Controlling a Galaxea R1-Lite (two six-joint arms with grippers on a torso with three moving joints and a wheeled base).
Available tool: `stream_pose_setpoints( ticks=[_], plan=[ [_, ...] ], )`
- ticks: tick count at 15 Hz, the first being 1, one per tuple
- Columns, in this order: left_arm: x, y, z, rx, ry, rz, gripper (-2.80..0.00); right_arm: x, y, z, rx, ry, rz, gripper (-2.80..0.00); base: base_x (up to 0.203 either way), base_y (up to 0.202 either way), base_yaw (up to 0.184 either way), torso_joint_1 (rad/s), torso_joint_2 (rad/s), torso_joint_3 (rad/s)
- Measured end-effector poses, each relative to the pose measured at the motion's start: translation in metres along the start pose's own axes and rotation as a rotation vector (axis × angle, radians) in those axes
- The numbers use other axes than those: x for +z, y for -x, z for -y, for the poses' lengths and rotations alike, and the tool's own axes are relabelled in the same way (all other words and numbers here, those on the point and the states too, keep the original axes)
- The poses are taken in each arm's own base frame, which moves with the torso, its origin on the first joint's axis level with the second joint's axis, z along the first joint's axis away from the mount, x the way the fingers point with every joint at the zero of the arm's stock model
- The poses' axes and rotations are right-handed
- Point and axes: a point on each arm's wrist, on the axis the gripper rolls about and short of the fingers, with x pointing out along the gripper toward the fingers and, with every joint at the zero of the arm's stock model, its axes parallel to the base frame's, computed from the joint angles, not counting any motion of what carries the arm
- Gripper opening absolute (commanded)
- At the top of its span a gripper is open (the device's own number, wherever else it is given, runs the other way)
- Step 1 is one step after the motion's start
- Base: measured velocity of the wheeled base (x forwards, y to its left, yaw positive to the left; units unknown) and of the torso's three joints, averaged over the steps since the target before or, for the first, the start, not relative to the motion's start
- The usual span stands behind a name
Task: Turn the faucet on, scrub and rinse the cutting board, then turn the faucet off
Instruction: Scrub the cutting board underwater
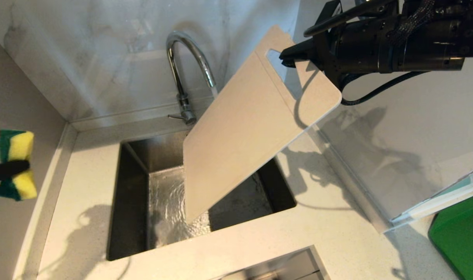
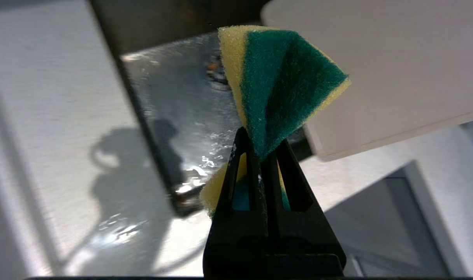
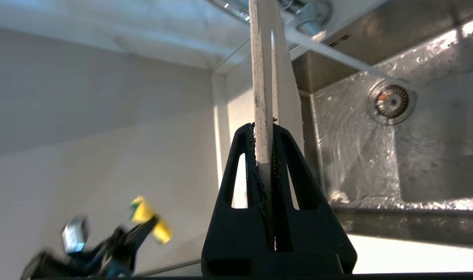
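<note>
Faucet [image 1: 189, 66] glossy chrome; cutting board [image 1: 244, 128] matt plastic; sink [image 1: 127, 202] wet steel.

The head view looks steeply down on the sink [image 1: 127, 202] from above. Each wrist view sits close behind its own fingers, facing the basin (the left wrist view nearest the sponge [image 2: 283, 89]). All three share the board [image 1: 252, 128].
</note>
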Motion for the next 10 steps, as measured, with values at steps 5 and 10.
stream_pose_setpoints(
  ticks=[5, 10],
  plan=[
    [0.015, -0.048, 0.03, -0.121, 0.076, -0.05, -2.8, -0.01, -0.001, -0.013, 0.039, 0.006, -0.034, -2.8, 0.0, 0.0, 0.0, 0.0, 0.0, 0.0],
    [0.019, -0.092, 0.053, -0.167, 0.139, -0.109, -2.8, -0.016, 0.004, -0.022, 0.065, -0.002, -0.048, -2.8, 0.0, 0.0, 0.0, 0.0, 0.0, 0.0]
  ],
)
